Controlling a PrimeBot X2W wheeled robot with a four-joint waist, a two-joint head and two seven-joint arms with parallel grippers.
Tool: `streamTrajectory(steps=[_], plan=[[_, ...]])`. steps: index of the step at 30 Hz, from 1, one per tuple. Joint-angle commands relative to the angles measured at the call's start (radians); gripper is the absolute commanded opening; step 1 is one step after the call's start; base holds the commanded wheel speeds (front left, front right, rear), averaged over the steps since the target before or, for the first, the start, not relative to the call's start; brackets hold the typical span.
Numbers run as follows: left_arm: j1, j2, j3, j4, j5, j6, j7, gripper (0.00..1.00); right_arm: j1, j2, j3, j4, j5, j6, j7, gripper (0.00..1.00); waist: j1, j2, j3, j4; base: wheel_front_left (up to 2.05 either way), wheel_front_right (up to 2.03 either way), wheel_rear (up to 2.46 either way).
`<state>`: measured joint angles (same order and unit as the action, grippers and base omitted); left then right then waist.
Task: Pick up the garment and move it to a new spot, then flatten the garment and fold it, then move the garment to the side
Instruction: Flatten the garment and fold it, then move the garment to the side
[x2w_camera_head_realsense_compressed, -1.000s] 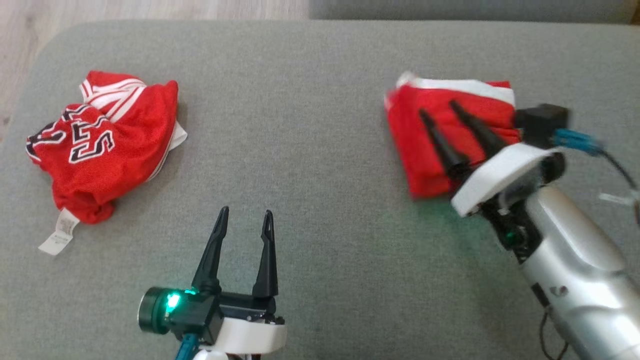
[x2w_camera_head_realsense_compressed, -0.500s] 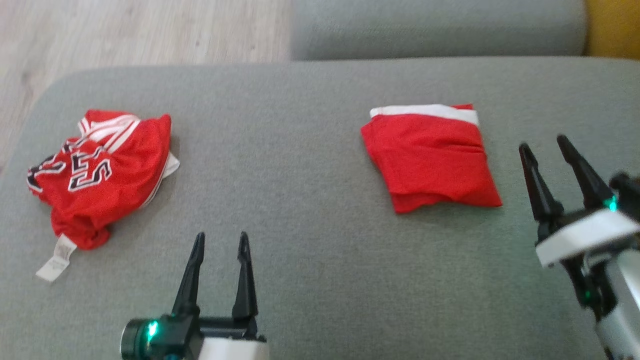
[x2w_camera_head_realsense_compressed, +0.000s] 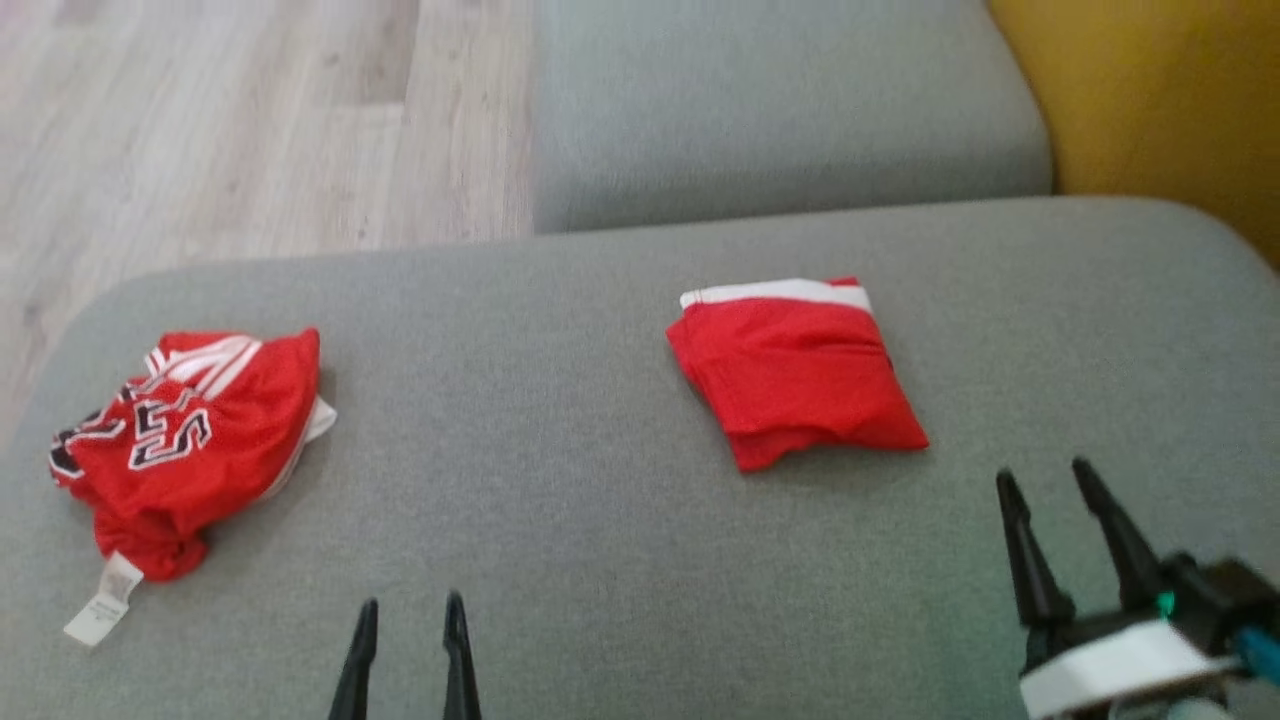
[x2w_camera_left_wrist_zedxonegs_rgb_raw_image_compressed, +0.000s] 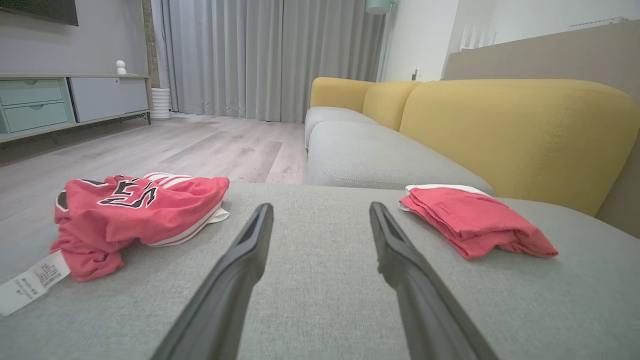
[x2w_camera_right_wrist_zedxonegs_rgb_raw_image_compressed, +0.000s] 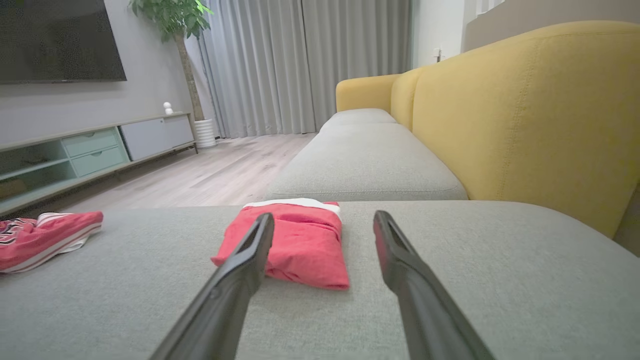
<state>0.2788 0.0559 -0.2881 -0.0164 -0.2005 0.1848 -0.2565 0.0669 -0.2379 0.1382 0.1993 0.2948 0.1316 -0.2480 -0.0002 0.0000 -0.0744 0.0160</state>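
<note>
A folded red garment (x2w_camera_head_realsense_compressed: 795, 375) with a white band along its far edge lies flat on the grey sofa seat (x2w_camera_head_realsense_compressed: 560, 470), right of centre. It also appears as the folded garment (x2w_camera_right_wrist_zedxonegs_rgb_raw_image_compressed: 295, 242) ahead of my right fingers and as the folded garment (x2w_camera_left_wrist_zedxonegs_rgb_raw_image_compressed: 470, 220) at the right of the left wrist view. My right gripper (x2w_camera_head_realsense_compressed: 1045, 480) stands open, empty, near and to the right of it, apart from it. At the bottom edge my left gripper (x2w_camera_head_realsense_compressed: 412, 608) is open and empty, well short of both garments.
A crumpled red jersey (x2w_camera_head_realsense_compressed: 180, 440) with black-and-white lettering and a white tag lies at the seat's left end. A second grey cushion (x2w_camera_head_realsense_compressed: 780, 110) lies beyond, a yellow backrest (x2w_camera_head_realsense_compressed: 1150, 100) at the right, wooden floor (x2w_camera_head_realsense_compressed: 220, 130) at the far left.
My right gripper has come off the folded garment and drawn back toward me to the right, open. The head camera has tilted up, so the whole scene sits lower in the picture.
</note>
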Motion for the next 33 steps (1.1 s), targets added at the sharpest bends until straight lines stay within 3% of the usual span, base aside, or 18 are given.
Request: streamTrajectory(steps=[1,9,22,33], plan=[[0.0,-0.006,0.033,-0.04,0.013,-0.002,-0.005,1.0,-0.001,0.0,0.004,-0.049,-0.011,-0.001,-0.013,1.0,0.0002,0.0,-0.027,-0.003,0.0,0.0,0.0],[0.053,-0.006,0.059,-0.034,0.02,-0.005,-0.005,1.0,0.115,0.045,0.018,-0.071,-0.027,-0.001,-0.014,1.0,0.0002,0.0,-0.074,-0.001,0.0,0.0,0.0],[0.052,-0.006,0.078,-0.009,0.045,-0.041,-0.005,1.0,0.111,0.057,0.042,-0.048,-0.022,-0.001,-0.014,1.0,0.0002,0.0,-0.083,0.005,0.0,0.0,0.0],[0.05,-0.006,0.077,-0.004,0.052,-0.045,-0.005,1.0,0.113,0.061,0.047,-0.043,-0.024,-0.001,-0.014,1.0,0.0002,0.0,-0.078,0.011,0.0,0.0,0.0]])
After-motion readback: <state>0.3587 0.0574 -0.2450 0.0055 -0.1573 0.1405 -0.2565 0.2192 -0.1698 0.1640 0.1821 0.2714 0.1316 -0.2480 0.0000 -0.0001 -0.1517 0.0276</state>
